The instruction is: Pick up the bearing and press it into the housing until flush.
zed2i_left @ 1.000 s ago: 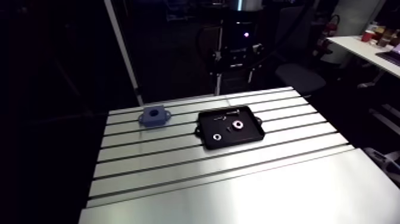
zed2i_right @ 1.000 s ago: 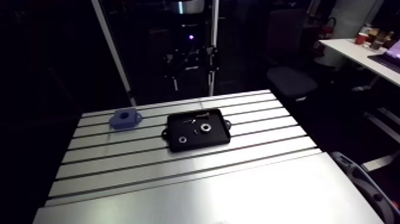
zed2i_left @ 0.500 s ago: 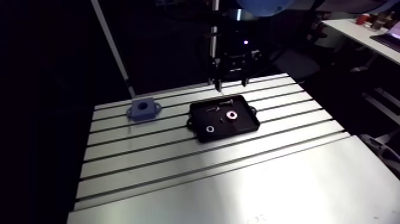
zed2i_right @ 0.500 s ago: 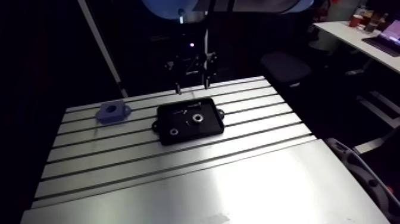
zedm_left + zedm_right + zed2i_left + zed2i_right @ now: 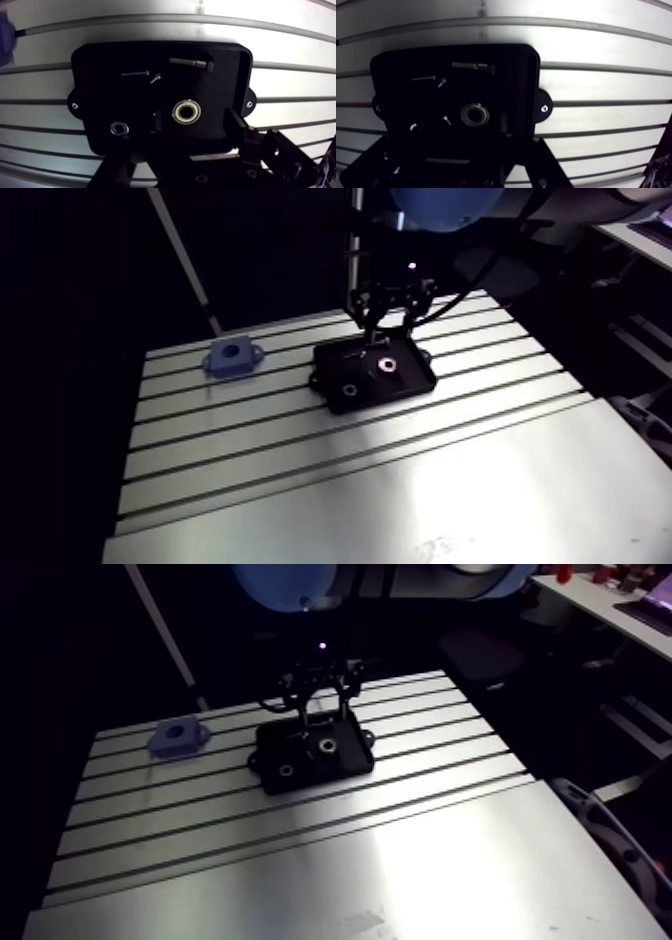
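A black tray [image 5: 532,75] lies on the silver bench [image 5: 606,95] with long grooves. A shiny ring, the bearing [image 5: 475,114], sits inside the tray. From the bearing, a long bolt [image 5: 472,65] lies at twelve o'clock, and two small screws [image 5: 427,78] lie at about ten o'clock.

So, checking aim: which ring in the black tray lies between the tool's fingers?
The larger brass-rimmed bearing, centred between the open tool's fingers; the smaller silver washer lies outside them, off to one side.

no legible text (nor labels)
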`<move>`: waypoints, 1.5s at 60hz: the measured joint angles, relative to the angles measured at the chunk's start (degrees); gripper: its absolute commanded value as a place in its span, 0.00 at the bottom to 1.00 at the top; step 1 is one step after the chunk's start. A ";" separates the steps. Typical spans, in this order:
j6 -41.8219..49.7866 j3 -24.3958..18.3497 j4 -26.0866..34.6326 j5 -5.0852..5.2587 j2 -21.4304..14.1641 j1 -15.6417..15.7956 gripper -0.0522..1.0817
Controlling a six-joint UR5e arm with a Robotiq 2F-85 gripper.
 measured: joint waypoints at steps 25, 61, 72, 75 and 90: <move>-0.04 1.47 -1.29 -0.05 1.24 -0.36 0.36; -0.10 3.32 -2.54 -0.09 1.33 -0.57 0.37; -0.10 3.51 -2.63 -0.09 1.37 -0.57 0.37; -0.10 3.51 -2.64 -0.09 1.39 -0.57 0.38; -0.12 3.39 -2.65 -0.09 1.68 -0.57 0.41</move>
